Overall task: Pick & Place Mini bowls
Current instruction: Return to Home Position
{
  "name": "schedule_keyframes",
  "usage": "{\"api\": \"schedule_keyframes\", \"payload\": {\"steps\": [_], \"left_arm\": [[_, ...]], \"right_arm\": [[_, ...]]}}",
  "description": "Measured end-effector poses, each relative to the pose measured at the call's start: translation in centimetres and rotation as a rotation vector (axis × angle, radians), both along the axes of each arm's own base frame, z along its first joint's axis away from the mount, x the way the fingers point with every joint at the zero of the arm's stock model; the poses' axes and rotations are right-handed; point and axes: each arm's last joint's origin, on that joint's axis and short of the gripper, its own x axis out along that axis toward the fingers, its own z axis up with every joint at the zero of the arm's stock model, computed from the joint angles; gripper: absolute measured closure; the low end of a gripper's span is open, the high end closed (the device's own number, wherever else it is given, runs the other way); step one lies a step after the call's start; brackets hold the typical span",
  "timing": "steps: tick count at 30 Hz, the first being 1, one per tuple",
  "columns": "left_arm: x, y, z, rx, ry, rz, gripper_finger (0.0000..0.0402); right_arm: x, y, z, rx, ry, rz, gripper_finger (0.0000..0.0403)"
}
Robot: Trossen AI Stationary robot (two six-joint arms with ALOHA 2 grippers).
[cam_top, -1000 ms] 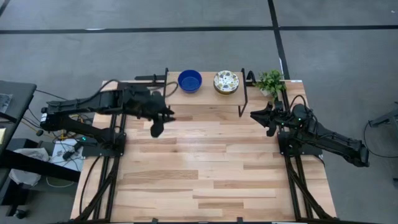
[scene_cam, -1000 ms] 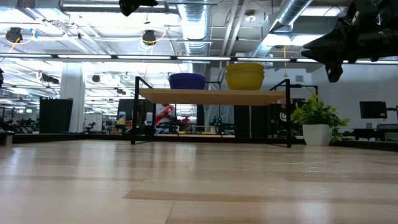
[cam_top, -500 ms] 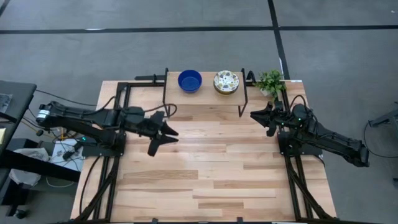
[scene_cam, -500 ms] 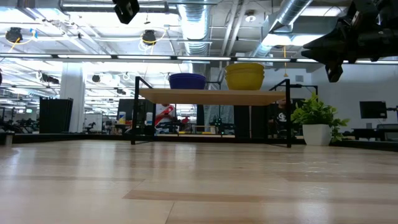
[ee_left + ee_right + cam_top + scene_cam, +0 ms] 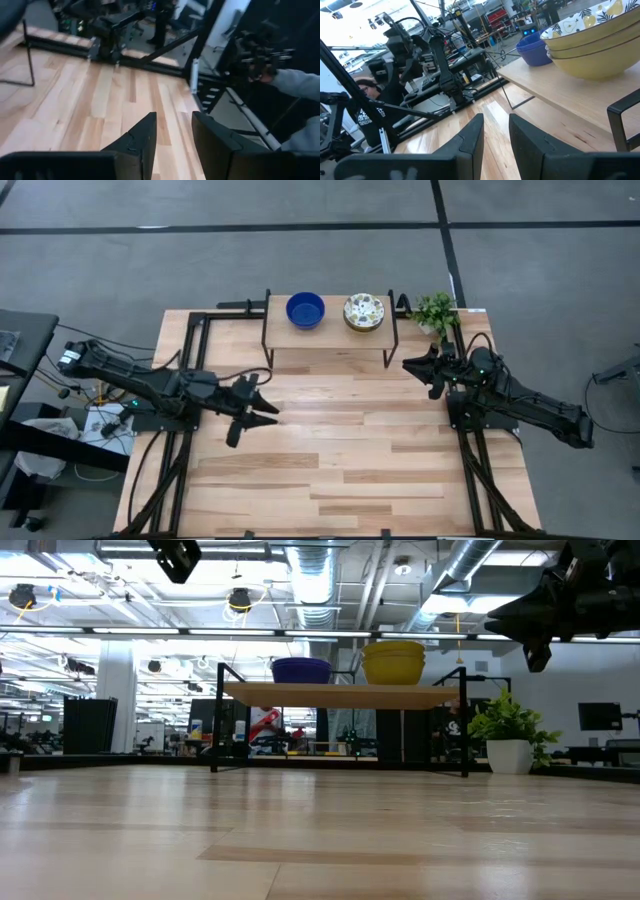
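Blue bowls [image 5: 305,309] (shelved); left fingers [image 5: 139,142] afar

No text, number or brand reads clearly anywhere. Closest candidates:

- Right wrist view: white print on a person's dark garment [image 5: 364,116], letters too small to make out.
- Low view: a red-and-white panel [image 5: 264,724] in the room behind, seen under the shelf [image 5: 340,695] that carries the mini bowls [image 5: 300,670]. It cannot be read.
- Low view: a white mark on a dark panel [image 5: 455,726] near the shelf's right legs looks like a logo, wording unreadable.
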Motion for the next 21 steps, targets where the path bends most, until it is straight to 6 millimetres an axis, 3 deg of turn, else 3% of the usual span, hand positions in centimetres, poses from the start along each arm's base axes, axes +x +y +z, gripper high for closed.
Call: {"api": "schedule_keyframes", "payload": {"steps": [7, 21], "left_arm": [[-2.8, 1.6, -0.4, 0.019, -0.100, -0.121, 0.0279], [-6.8, 3.3, -4.3, -0.022, -0.193, -0.075, 0.0279]], "right_arm": [[0.0, 0.0, 0.0, 0.000, 0.000, 0.000, 0.0321], [0.0, 0.0, 0.0, 0.000, 0.001, 0.000, 0.0321]]}}
